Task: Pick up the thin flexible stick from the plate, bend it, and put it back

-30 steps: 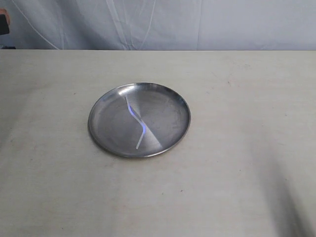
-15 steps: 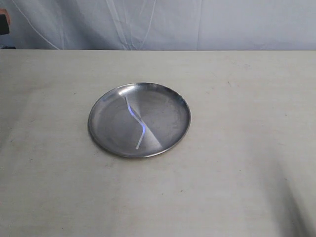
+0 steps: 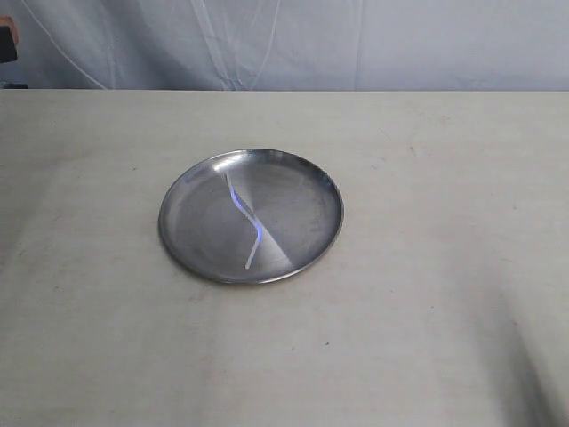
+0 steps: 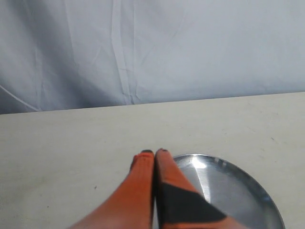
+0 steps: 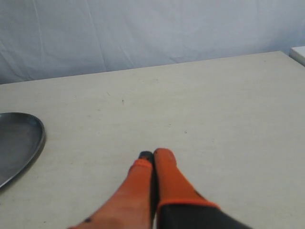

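Exterior view: the plate [image 3: 188, 218] sits flat near the middle of the pale tabletop [image 3: 427, 320], its low rim unbroken all round; broad tabletop shows on every side of it, widest toward the near edge and to the right. The thin flexible stick [image 3: 240, 209] lies inside the plate, kinked into a shallow zigzag, running from near the far rim toward the near rim, with both ends inside the rim. Beyond the tabletop's far edge hangs a creased grey cloth [image 3: 373, 40].

Left wrist view: the left claw [image 4: 152, 152] has its two orange fingers pressed together tip to tip, with nothing between them; it hangs above the tabletop at the plate's edge, and one finger covers part of the rim [image 4: 259, 191]. A glare streak crosses the metal; I cannot make out the stick here.

Right wrist view: the right claw [image 5: 153, 154] is likewise closed tight on nothing, over bare tabletop, well apart from the plate's rim [image 5: 39, 138]; a pale block [image 5: 299, 53] sits at the tabletop's far corner.
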`<action>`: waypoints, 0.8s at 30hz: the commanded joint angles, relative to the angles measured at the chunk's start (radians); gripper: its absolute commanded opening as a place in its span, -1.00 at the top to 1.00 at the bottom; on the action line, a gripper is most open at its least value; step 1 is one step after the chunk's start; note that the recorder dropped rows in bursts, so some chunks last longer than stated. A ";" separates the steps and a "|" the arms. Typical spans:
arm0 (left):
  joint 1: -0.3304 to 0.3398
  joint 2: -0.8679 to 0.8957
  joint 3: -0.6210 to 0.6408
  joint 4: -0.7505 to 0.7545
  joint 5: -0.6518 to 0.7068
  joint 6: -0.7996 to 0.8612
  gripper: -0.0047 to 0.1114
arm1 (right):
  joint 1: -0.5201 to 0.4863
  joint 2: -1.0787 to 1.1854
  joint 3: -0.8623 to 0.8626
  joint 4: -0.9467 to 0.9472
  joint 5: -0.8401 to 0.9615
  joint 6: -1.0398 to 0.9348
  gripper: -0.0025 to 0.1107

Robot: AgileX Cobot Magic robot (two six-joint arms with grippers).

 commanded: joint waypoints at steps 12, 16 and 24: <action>0.000 -0.393 0.263 0.414 0.008 -0.287 0.91 | -0.005 -0.007 0.004 0.000 -0.011 -0.007 0.97; 0.000 -0.597 0.388 0.558 0.003 -0.415 0.91 | -0.005 -0.007 0.004 0.000 -0.011 -0.007 0.97; 0.043 -0.954 0.664 0.682 0.034 -0.576 0.91 | -0.005 -0.007 0.004 0.000 -0.011 -0.007 0.97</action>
